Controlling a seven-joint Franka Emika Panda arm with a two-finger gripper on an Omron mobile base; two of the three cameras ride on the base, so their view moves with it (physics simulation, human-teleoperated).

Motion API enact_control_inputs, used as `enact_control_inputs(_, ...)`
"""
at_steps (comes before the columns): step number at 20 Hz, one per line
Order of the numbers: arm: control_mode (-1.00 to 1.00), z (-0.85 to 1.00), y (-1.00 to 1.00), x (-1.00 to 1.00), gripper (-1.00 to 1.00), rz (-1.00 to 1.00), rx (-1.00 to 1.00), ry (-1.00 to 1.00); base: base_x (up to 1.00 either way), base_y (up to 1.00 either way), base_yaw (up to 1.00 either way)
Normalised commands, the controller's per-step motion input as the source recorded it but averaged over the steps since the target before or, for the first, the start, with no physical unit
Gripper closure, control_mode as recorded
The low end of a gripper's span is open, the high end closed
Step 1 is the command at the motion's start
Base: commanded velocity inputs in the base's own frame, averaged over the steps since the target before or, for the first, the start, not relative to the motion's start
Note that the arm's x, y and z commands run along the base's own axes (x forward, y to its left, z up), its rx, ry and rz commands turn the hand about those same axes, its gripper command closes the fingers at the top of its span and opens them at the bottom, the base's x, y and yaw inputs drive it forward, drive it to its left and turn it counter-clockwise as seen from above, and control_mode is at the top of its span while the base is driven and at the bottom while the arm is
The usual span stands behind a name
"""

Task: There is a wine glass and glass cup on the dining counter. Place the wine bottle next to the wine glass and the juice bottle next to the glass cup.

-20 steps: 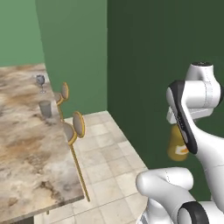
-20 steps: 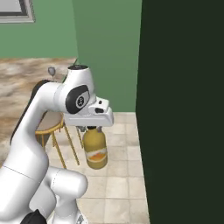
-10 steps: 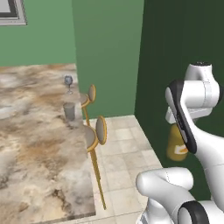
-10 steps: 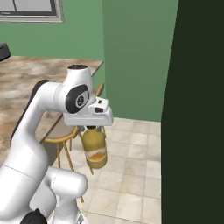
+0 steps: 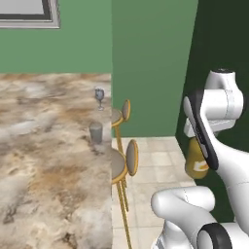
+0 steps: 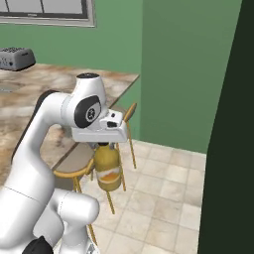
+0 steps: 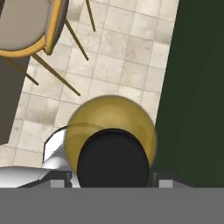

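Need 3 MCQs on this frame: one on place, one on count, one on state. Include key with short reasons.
1. Where is the juice bottle?
A. Standing on the dining counter
B. Hanging under the hand, above the tiled floor
C. Lying on a stool seat

2. How many glasses stand on the dining counter?
A. One
B. Two
C. Four

3. What is the state of the hand?
A. Open, holding nothing
B. Shut on the wine glass
C. Shut on the juice bottle

Key:
1 B, the right base view shows the bottle hanging below the hand over the floor tiles.
2 B, the wine glass and the glass cup stand near the counter's edge.
3 C, the bottle's black cap sits at the hand in the hand view.
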Motion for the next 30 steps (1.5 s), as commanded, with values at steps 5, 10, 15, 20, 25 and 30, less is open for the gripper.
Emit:
enact_control_inputs(5,1.00,0.00,0.00,0.00,1.00,0.00,0.00,0.00,0.49,-0.24,0.36)
enact_control_inputs(10,1.00,0.00,0.00,0.00,1.00,0.00,0.00,0.00,0.40,-0.23,0.41)
enact_control_inputs(15,1.00,0.00,0.00,0.00,1.00,0.00,0.00,0.00,0.40,-0.25,0.32)
enact_control_inputs(20,1.00,0.00,0.00,0.00,1.00,0.00,0.00,0.00,0.40,-0.27,0.23)
enact_control_inputs(25,1.00,0.00,0.00,0.00,1.00,0.00,0.00,0.00,0.19,-0.17,0.09)
enact_control_inputs(30,1.00,0.00,0.00,0.00,1.00,0.00,0.00,0.00,0.02,-0.02,0.01)
